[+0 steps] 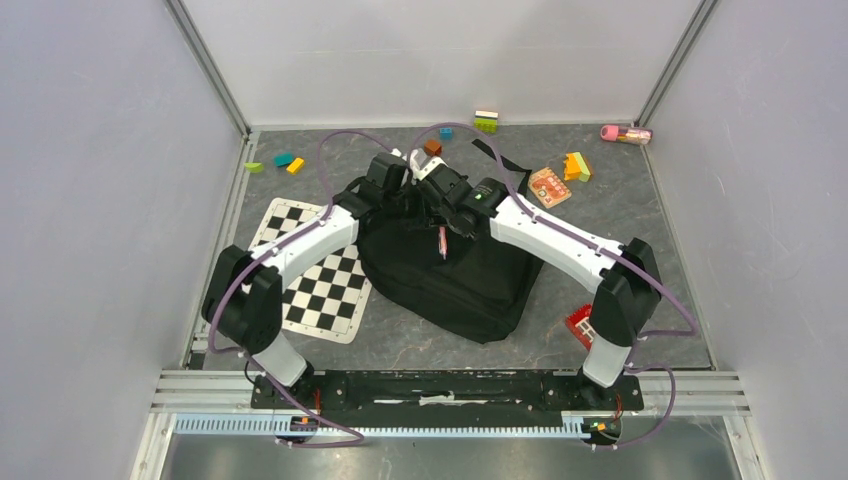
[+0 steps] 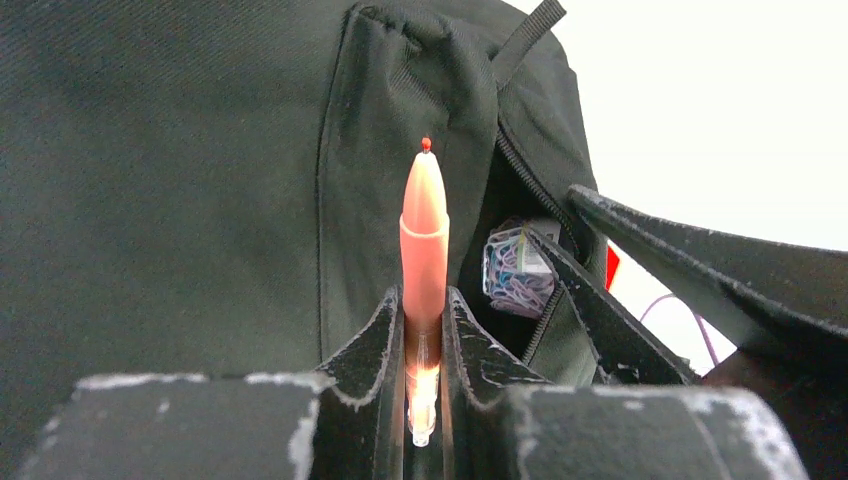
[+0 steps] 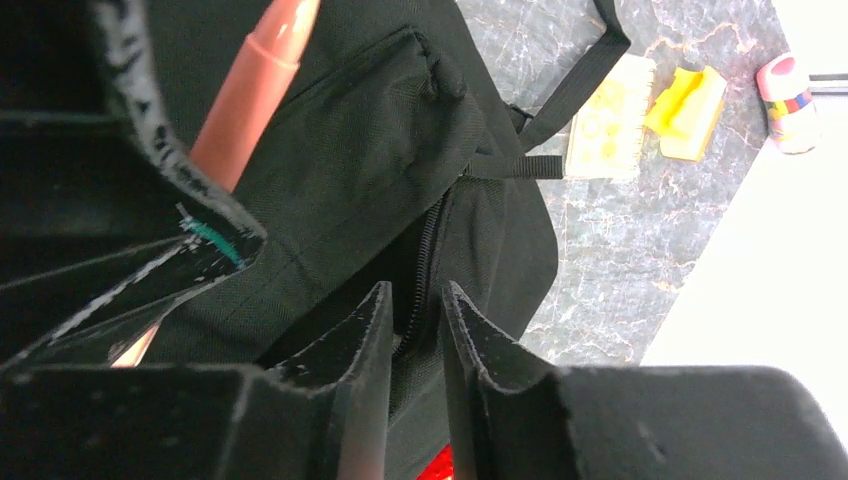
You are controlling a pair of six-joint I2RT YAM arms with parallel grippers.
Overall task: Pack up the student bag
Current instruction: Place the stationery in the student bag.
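Jaws of my left gripper (image 2: 424, 305) clenched on smooth orange pen (image 2: 424, 220), right gripper (image 3: 415, 300) nearly closed around zip edge of soft black student bag (image 1: 480, 285) on grey table (image 1: 650, 215), grip I cannot tell

A black-and-white checkerboard sheet (image 1: 305, 270) lay flat on the left of the grey marbled tabletop (image 1: 640, 215). Beyond it, near the far left corner, a small green wedge block (image 1: 254, 167), a teal block (image 1: 284, 159) and an orange block (image 1: 295, 165) sat close together. At the back stood a green-and-white stacked brick (image 1: 486, 121) with a small blue block (image 1: 445, 132) and a brown block (image 1: 432, 147) near it; further right lay a flat orange square toy (image 1: 549, 187) just beside a cluster of yellow, orange and green blocks (image 1: 577, 166), then a pink tube (image 1: 625, 134), possibly a crayon case, and at the near right a red studded brick (image 1: 578, 322).
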